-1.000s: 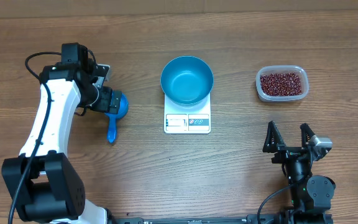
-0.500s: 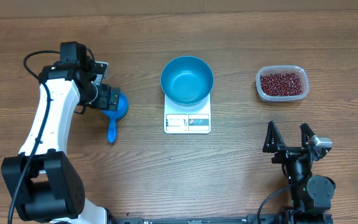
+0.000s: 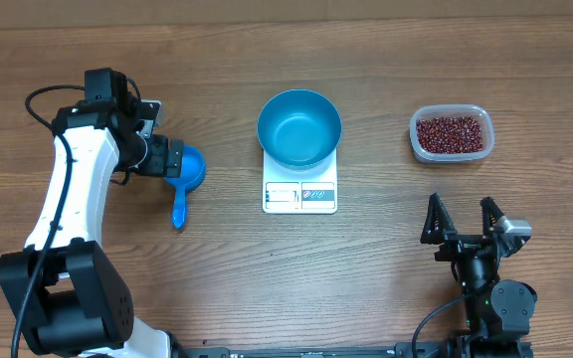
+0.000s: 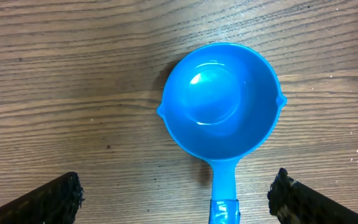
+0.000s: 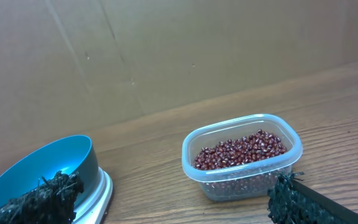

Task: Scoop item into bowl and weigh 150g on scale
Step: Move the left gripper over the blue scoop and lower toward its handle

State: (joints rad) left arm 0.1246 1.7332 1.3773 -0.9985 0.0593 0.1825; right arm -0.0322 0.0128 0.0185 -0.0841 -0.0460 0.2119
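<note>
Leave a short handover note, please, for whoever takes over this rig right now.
Left gripper: open, empty, hovering over the blue scoop, which lies empty to the left of the scale.
Right gripper: open, empty, near the front right of the table.
Bowl: empty, sitting on the scale.
Beans: all in the clear tub, far right.
Done: bowl on the scale; nothing scooped.
Left: grip the scoop, then move beans into the bowl up to the target weight.

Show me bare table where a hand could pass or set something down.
Widest bare wood: between the scale and the right gripper, along the front. Also clear: the gap between the bowl and the bean tub. Crowded: the left, where the open left gripper hovers over the scoop.
</note>
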